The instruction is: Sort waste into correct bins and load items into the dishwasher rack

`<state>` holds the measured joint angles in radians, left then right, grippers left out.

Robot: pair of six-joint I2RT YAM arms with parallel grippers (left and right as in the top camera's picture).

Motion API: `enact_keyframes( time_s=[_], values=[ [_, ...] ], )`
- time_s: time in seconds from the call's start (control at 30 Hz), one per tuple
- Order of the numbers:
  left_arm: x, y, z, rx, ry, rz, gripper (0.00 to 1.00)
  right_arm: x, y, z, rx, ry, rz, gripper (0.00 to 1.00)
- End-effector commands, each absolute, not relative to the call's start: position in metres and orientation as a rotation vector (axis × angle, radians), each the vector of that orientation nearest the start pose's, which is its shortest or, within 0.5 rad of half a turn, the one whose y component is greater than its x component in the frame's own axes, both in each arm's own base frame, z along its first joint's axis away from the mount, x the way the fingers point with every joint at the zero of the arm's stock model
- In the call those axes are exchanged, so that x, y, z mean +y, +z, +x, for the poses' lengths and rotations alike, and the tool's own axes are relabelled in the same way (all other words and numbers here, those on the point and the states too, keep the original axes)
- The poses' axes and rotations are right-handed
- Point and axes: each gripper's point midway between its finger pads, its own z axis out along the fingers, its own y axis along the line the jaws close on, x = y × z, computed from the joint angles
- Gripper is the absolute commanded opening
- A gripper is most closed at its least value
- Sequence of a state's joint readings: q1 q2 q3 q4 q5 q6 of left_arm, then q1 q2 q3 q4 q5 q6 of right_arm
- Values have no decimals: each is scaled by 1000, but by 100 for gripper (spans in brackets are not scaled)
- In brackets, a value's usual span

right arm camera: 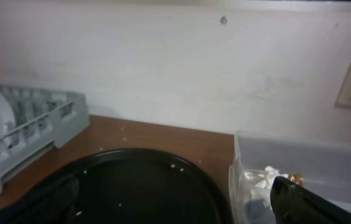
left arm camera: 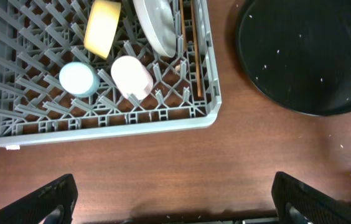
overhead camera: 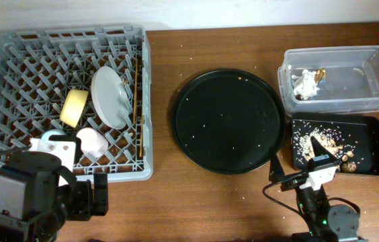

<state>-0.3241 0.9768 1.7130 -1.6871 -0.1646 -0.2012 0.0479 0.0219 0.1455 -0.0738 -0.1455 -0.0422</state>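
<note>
The grey dishwasher rack (overhead camera: 15, 67) holds the yellow bowl (overhead camera: 73, 108), the grey-white plate (overhead camera: 111, 97), the chopsticks (overhead camera: 136, 101) and the pink cup (overhead camera: 93, 143). The light-blue cup (left arm camera: 78, 78) shows in the left wrist view beside the pink cup (left arm camera: 131, 76). The clear tub (overhead camera: 371, 74) holds crumpled white paper (overhead camera: 304, 82) and the gold-brown wrapper (overhead camera: 320, 74). The shallow black tray (overhead camera: 372, 144) holds crumbs (overhead camera: 327, 144). My left gripper (left arm camera: 172, 199) is open and empty over bare table in front of the rack. My right gripper (right arm camera: 175, 199) is open and empty raised near the shallow black tray.
A large round black tray (overhead camera: 228, 121) with a few white specks lies between the rack and the bins. A white wall (right arm camera: 175, 68) stands behind the table. Small crumbs dot the wood around the round tray.
</note>
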Motion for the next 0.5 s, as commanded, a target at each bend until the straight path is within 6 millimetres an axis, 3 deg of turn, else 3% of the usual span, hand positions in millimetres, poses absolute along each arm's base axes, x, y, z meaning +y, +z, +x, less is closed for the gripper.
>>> enact_keyframes(
  time_s=[0.0, 0.13, 0.3, 0.47],
  values=[
    [-23, 344, 155, 2500, -12, 94, 99, 30, 204, 242, 1472, 83, -163, 98],
    [-23, 344, 155, 2499, -12, 94, 99, 30, 199, 243, 1464, 82, -163, 99],
    [-23, 344, 155, 2500, -12, 94, 99, 30, 158, 244, 1633, 91, -163, 98],
    [-23, 344, 155, 2499, -12, 94, 99, 30, 157, 244, 1635, 92, -164, 98]
  ],
)
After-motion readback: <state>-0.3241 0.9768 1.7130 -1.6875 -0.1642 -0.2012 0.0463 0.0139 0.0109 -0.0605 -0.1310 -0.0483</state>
